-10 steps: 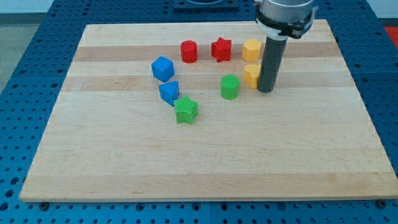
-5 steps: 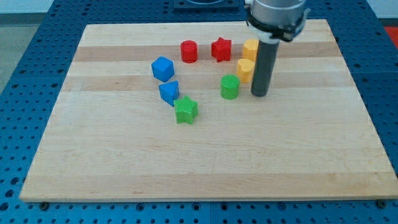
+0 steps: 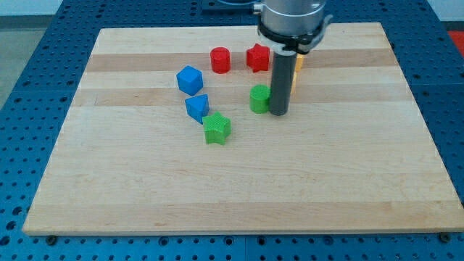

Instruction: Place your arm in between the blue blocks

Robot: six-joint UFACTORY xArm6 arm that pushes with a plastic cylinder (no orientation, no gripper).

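Two blue blocks sit left of the board's middle: a blue cube [image 3: 189, 80] and, just below it, a smaller blue block [image 3: 196, 107] of angular shape. My tip [image 3: 279, 113] rests on the board well to their right, touching the right side of a green cylinder [image 3: 259, 98]. The rod hides most of the two yellow blocks [image 3: 298, 64] behind it.
A green star [image 3: 217, 128] lies just below the smaller blue block. A red cylinder [image 3: 220, 59] and a red star [image 3: 257, 57] sit near the view's top. The wooden board [image 3: 232, 188] rests on a blue perforated table.
My tip has slid left, from beside the yellow blocks to the green cylinder's right side, nudging the cylinder slightly left. The blue blocks have not moved.
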